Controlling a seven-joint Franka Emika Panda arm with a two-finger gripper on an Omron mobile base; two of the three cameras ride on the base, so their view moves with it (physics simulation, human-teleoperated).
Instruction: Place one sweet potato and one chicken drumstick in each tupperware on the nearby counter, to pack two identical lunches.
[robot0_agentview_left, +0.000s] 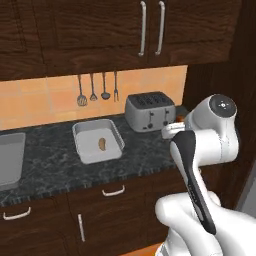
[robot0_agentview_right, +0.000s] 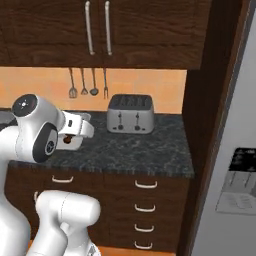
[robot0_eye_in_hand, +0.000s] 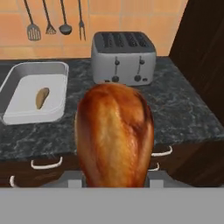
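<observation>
A browned chicken drumstick (robot0_eye_in_hand: 114, 135) looms large in the hand view, with my gripper (robot0_eye_in_hand: 114, 180) shut on its lower end. From the right base view the hand (robot0_agentview_right: 77, 127) hangs above the counter's (robot0_agentview_right: 140, 150) front edge with the drumstick (robot0_agentview_right: 67, 140) in its grip. A grey tupperware (robot0_agentview_left: 98, 141) stands on the counter (robot0_agentview_left: 50, 155) left of the hand, with one sweet potato (robot0_agentview_left: 102, 144) inside. The hand view shows that tupperware (robot0_eye_in_hand: 17, 83) and sweet potato (robot0_eye_in_hand: 41, 97) ahead at left. A second tupperware (robot0_agentview_left: 10, 157) lies at the far left edge.
A silver toaster (robot0_agentview_left: 150, 111) stands at the back of the counter, right of the tupperware. Utensils (robot0_agentview_left: 97, 89) hang on the orange tiled wall. A tall dark wood panel (robot0_agentview_right: 200, 100) and a grey fridge (robot0_agentview_right: 235, 175) close off the right side. Drawers (robot0_agentview_right: 145, 205) sit below the counter.
</observation>
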